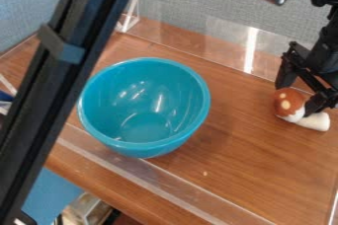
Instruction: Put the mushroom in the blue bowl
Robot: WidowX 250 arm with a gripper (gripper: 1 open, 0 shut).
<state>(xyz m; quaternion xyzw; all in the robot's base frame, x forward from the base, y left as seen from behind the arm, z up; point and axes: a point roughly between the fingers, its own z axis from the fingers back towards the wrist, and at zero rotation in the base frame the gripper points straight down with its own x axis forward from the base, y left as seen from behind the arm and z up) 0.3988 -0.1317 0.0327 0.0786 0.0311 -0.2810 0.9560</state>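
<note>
The mushroom (291, 104), with a reddish-brown cap and a cream stem, lies on its side on the wooden table at the right edge of the view. My gripper (303, 90) hangs straight down over it, open, with its black fingers (284, 75) low on either side of the cap. Nothing is gripped. The blue bowl (142, 107) stands empty, left of centre and well apart from the mushroom.
Low clear acrylic walls (218, 43) edge the wooden table (238, 160). A dark, blurred arm segment (59, 81) crosses the foreground from the top to the lower left, hiding the back left corner.
</note>
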